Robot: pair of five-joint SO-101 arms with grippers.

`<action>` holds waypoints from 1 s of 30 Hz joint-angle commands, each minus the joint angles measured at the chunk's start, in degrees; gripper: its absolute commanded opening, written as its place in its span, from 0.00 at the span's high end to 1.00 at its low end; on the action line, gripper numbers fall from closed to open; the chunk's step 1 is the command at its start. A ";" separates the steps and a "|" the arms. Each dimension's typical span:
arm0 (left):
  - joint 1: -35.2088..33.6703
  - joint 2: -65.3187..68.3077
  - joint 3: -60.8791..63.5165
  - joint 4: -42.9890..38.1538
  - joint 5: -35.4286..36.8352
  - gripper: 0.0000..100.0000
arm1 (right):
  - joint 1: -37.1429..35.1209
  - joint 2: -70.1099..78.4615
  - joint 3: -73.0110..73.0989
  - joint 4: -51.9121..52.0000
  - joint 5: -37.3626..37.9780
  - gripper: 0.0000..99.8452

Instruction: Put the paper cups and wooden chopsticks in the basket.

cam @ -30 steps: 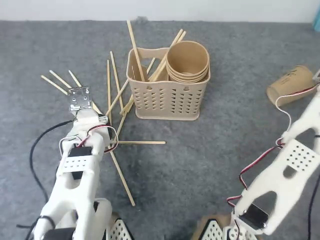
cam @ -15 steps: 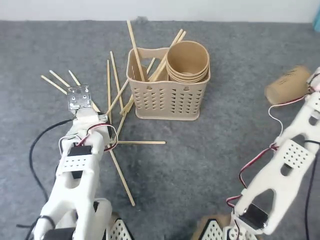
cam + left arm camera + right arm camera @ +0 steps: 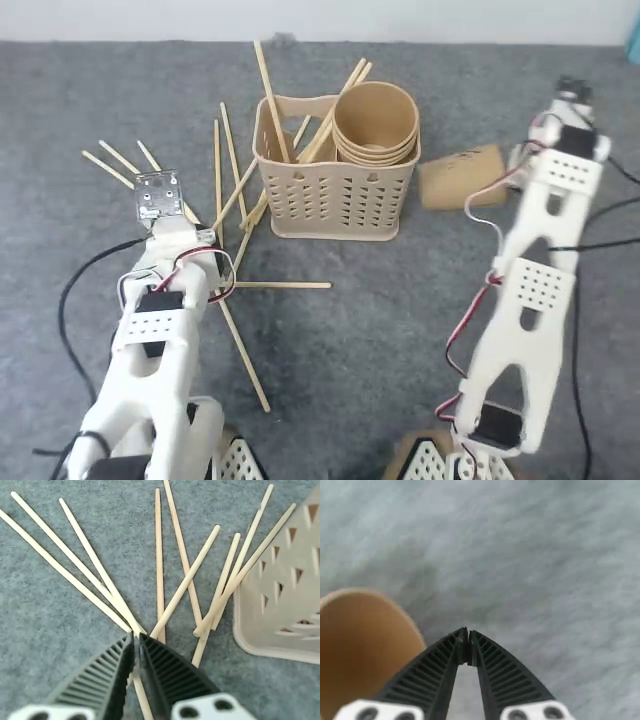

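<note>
Paper cup (image 3: 462, 176), on its side at 3 o'clock of the basket (image 3: 335, 205), lies beside the right gripper (image 3: 467, 641), jaws shut and empty, while the left gripper (image 3: 136, 641) is shut and empty above chopsticks at 9 o'clock.

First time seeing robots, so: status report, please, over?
Left tool shut, empty. Right tool shut, empty, beside a cup lying on its side outside the basket. Chopsticks loose on the table.
</note>
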 commanded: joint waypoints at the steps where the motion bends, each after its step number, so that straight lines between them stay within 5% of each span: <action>1: 0.09 -0.26 -2.33 -1.41 -0.35 0.99 | -3.38 -7.60 -2.73 3.91 0.79 0.99; 18: 0.26 -0.26 -2.33 -1.67 -0.35 0.99 | -3.47 -16.13 -1.05 4.44 2.02 0.97; 23: 0.26 -0.26 -2.42 -1.76 -0.35 0.99 | -5.23 -25.54 12.84 4.44 3.16 0.86; 30: 0.26 -0.26 -2.42 -1.76 -0.35 0.99 | -9.10 -45.14 42.29 1.63 3.25 0.86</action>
